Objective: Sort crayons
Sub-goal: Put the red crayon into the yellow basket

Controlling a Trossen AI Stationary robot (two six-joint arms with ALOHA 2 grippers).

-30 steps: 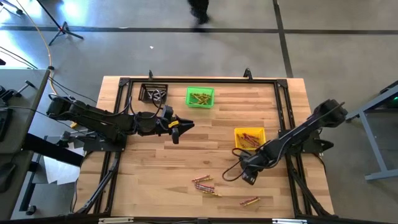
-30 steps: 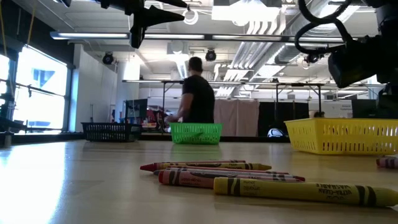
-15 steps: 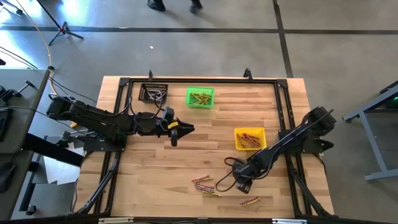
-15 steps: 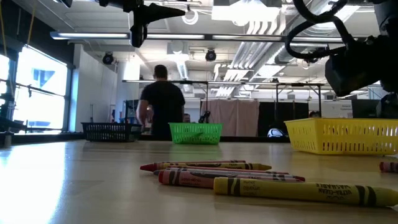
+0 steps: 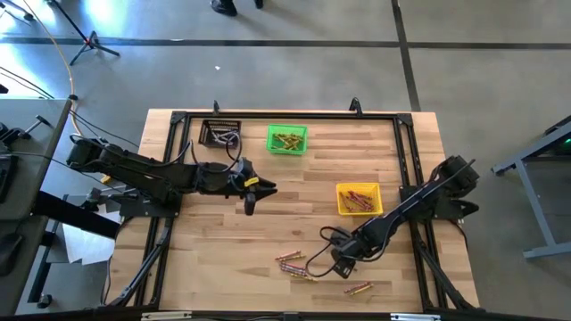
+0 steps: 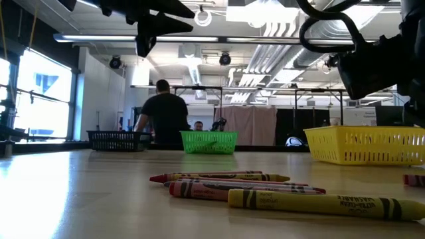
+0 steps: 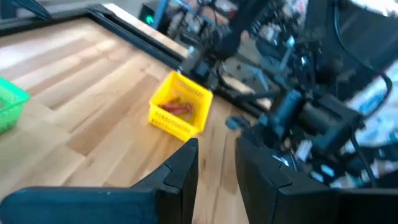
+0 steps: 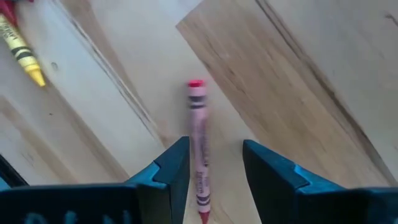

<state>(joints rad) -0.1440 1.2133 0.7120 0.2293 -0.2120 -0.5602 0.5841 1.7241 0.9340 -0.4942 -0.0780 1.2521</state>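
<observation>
Crayons point(image 6: 279, 192) loose on table, label text unreadable; right claw point(image 8: 214, 162) open astride red crayon point(image 8: 198, 149); left claw point(image 7: 214, 168) open, empty

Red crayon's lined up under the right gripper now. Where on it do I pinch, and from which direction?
Grip the red crayon across its paper-wrapped middle, coming straight down. It lies flat on the table, lengthwise in the gap between the open right gripper fingers, so they would close on its long sides.
</observation>
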